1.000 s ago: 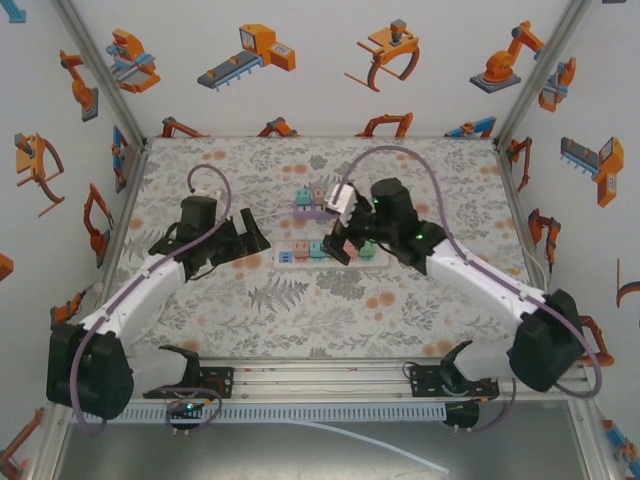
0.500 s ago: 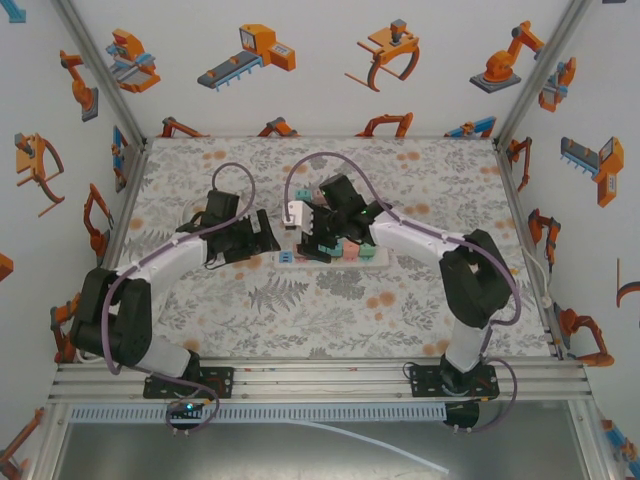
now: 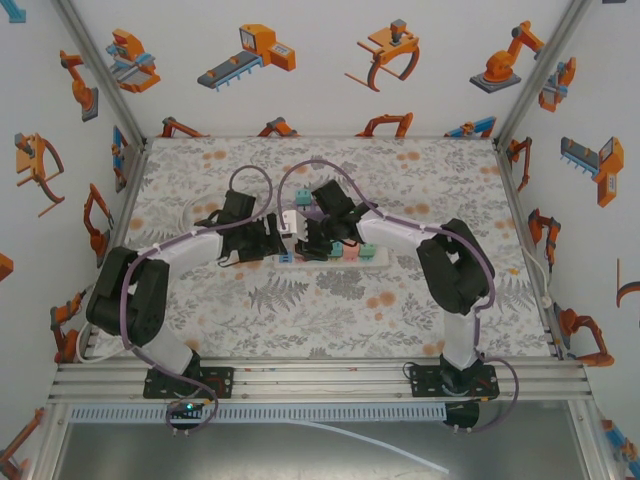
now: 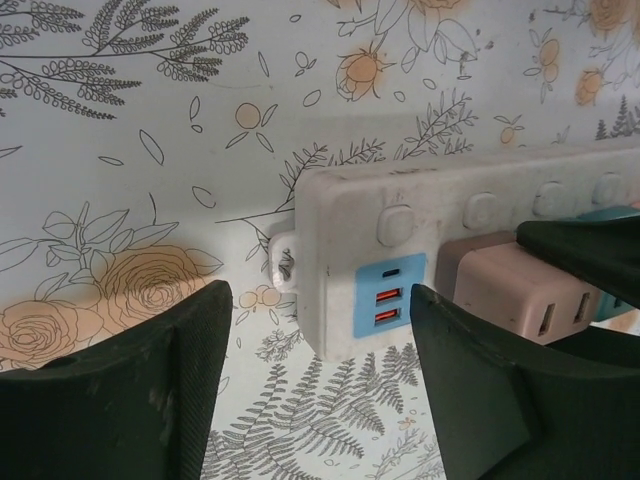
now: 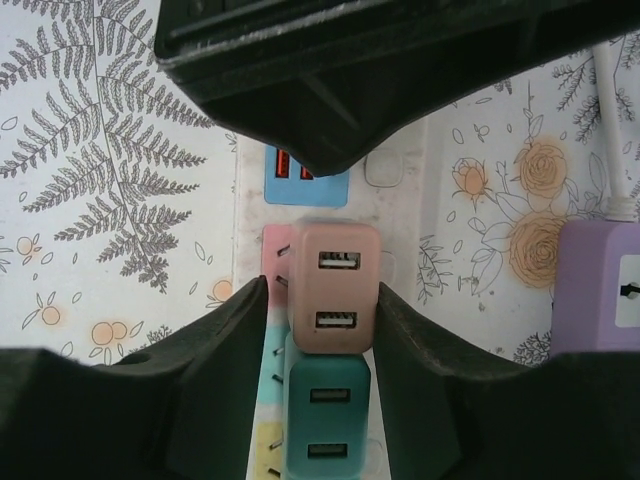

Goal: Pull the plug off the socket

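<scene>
**One high overview, two wrist close-ups of the same strip**

The top external camera sits above and behind the arm bases. From well back it looks down and forward over the whole floral table to the back wall.

The left wrist camera rides low and close. It looks out between the fingers of the left gripper at the end of the white power strip.

The right wrist camera looks down at a slant past the right gripper, very near.

Both wrist views share the strip's blue USB panel and the pink charger. The overview shows that same spot at mid-table.
</scene>
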Robot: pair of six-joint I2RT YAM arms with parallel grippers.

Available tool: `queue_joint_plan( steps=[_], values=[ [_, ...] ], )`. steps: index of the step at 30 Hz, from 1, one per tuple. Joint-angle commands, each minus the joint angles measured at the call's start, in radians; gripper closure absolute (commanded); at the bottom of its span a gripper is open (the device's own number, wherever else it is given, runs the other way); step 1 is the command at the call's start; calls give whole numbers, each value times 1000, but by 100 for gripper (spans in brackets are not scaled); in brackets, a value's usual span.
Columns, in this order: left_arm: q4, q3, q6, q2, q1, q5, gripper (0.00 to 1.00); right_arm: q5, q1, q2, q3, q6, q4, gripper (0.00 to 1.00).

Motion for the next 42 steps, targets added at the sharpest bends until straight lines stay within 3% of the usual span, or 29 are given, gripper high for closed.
queue_joint_plan(
  steps=[1, 13, 28, 42],
  values=[
    [-29, 10, 4, 18, -14, -57, 35, -31, -2, 7, 31, -12, -9, 60],
    [-125, 11, 45, 59, -43, -177, 45, -56, -2, 8, 53, -8, -2, 72],
    [-141, -24, 17, 90, -75, -263, 48, -85, -6, -9, 78, 89, 57, 83],
    [-126, -32, 1, 106, -75, -281, 50, -94, -18, -54, 7, 126, 172, 85]
  ],
)
